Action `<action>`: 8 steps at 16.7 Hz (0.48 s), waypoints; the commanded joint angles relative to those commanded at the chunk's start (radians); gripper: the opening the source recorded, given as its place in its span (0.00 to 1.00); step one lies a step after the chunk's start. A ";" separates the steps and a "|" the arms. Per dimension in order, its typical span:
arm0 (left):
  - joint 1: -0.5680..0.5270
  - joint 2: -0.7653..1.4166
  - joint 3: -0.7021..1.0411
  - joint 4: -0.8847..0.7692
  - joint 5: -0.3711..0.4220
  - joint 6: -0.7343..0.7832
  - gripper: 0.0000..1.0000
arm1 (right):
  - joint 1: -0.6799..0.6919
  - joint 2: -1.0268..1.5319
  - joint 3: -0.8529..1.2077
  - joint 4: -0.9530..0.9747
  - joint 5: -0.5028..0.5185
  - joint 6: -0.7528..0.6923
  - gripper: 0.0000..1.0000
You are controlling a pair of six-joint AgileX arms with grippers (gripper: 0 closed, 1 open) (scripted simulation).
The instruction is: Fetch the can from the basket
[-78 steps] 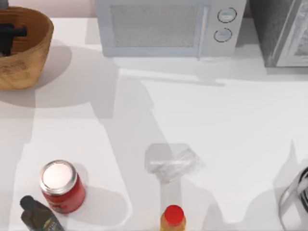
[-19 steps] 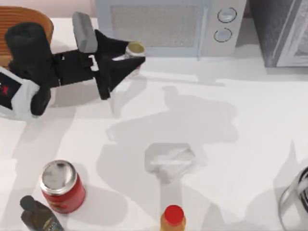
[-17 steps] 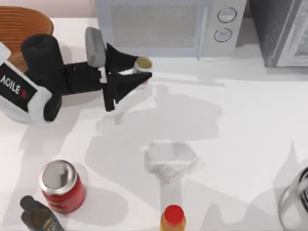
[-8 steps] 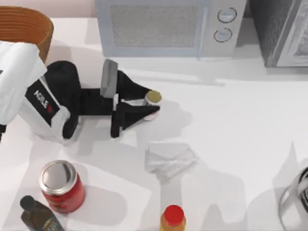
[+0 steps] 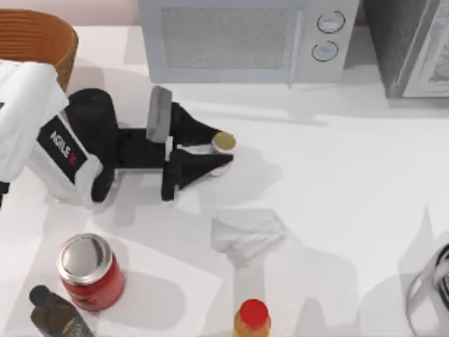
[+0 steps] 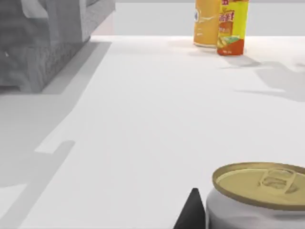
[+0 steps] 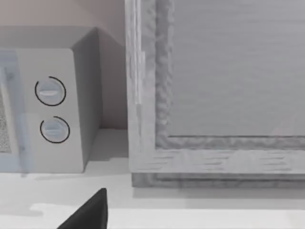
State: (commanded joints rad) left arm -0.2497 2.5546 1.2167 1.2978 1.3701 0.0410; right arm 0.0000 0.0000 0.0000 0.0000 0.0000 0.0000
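Observation:
The can [image 5: 224,143], small and white with a tan-gold top, stands between the black fingers of my left gripper [image 5: 221,150], which is shut on it left of the table's middle. In the left wrist view the can [image 6: 263,187] is close up, with one dark fingertip [image 6: 191,216] beside it. The wicker basket [image 5: 43,35] sits at the back left corner, behind the left arm and well away from the can. My right arm [image 5: 431,295] is parked at the front right edge. A dark fingertip [image 7: 90,213] of its gripper shows in the right wrist view.
A large red can [image 5: 88,271] and a dark bottle [image 5: 58,316] stand front left. A crumpled clear wrapper [image 5: 248,235] and an orange bottle with a red cap [image 5: 252,316] lie in front of the can. A microwave [image 5: 242,38] and a grey cabinet [image 5: 414,42] line the back.
Over the last second my left gripper carried the can from beside the microwave forward and slightly right, toward the table's middle. In the last half second it has barely moved.

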 joint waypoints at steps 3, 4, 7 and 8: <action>0.000 0.000 0.000 0.000 0.000 0.000 0.60 | 0.000 0.000 0.000 0.000 0.000 0.000 1.00; 0.000 0.000 0.000 0.000 0.000 0.000 0.68 | 0.000 0.000 0.000 0.000 0.000 0.000 1.00; 0.000 0.000 0.000 0.000 0.000 0.000 0.90 | 0.000 0.000 0.000 0.000 0.000 0.000 1.00; 0.000 0.000 0.000 0.000 0.000 0.000 0.98 | 0.000 0.000 0.000 0.000 0.000 0.000 1.00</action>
State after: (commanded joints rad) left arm -0.2497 2.5546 1.2167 1.2978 1.3701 0.0410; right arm 0.0000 0.0000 0.0000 0.0000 0.0000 0.0000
